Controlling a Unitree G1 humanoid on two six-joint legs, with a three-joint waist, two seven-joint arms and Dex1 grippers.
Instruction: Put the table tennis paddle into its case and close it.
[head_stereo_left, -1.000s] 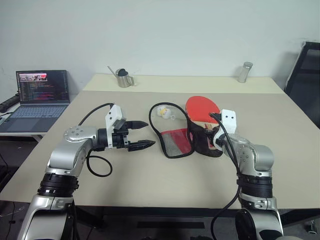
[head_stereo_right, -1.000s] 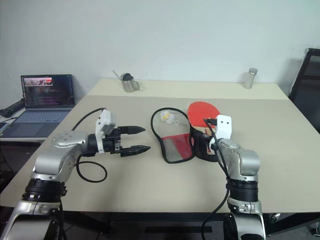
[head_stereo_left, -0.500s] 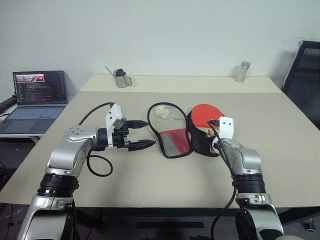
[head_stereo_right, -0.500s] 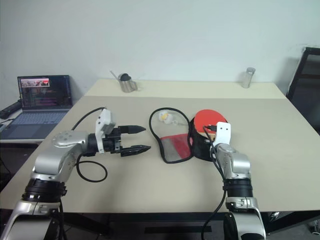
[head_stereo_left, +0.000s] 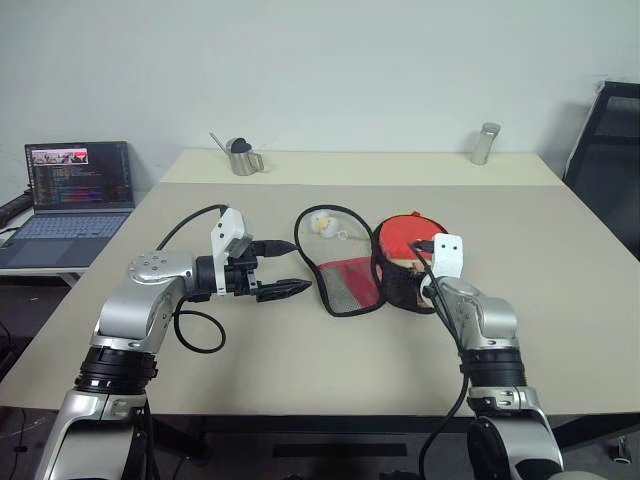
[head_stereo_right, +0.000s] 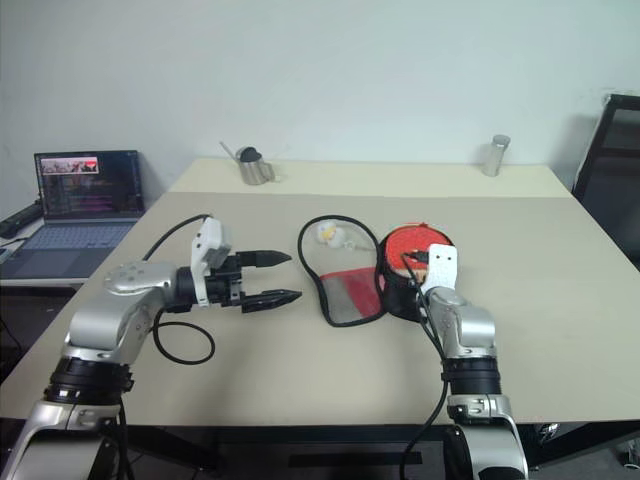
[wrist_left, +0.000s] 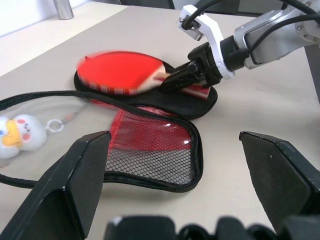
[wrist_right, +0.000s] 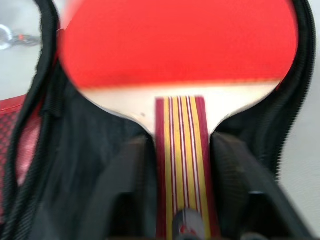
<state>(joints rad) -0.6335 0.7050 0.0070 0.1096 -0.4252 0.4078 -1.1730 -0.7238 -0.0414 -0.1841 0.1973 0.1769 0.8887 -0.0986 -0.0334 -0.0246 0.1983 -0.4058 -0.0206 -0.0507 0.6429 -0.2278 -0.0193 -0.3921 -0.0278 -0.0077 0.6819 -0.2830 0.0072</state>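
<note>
- While the table tennis paddle (wrist_left: 120, 70) lies on the case (wrist_left: 150, 150)'s black half, the right gripper (wrist_left: 172, 80) straddles its handle, fingers parted.
- Left gripper (head_stereo_left: 285, 268) waits, jaws wide.
- Next: withdraw, fold mesh flap over, zip.

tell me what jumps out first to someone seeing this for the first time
The red table tennis paddle stands out, lying over the black half of the open case in the middle of the table. The right gripper sits at the paddle's handle, a finger on each side. The left gripper hovers open beside the case, and a small plush toy lies inside the case's zip loop.
</note>
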